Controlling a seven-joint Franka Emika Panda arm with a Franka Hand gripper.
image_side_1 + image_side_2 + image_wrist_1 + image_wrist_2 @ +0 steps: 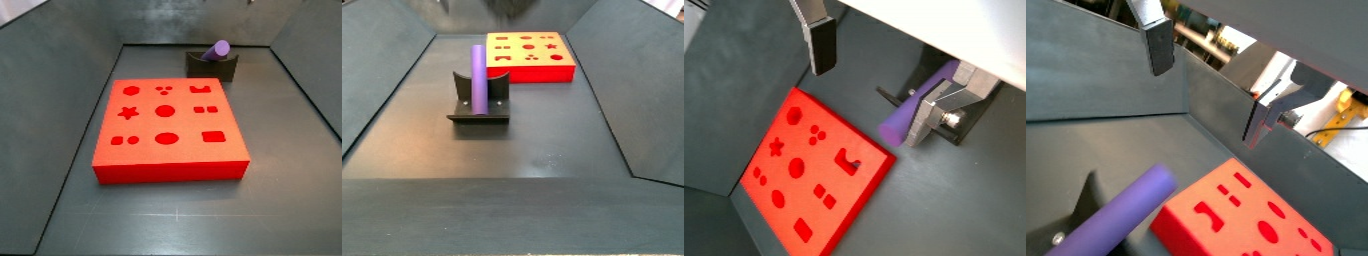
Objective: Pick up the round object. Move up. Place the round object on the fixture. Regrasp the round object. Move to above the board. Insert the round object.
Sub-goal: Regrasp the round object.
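Observation:
The round object, a smooth purple cylinder [478,75], rests on the dark fixture [480,118] with nothing holding it. A side view shows its end [221,47] sticking up from the fixture [211,67] behind the board [167,125]. The board [529,55] is bright red with shaped holes. My gripper [869,105] hangs open above the floor, between the board [811,170] and the round object [905,115], and nothing lies between its fingers. In a wrist view the gripper [1207,102] is above the round object [1120,215] and the board [1253,220].
Grey walls [54,60] enclose the dark floor [543,140] on all sides. The board lies near one end of the enclosure and the fixture stands on the floor beside it.

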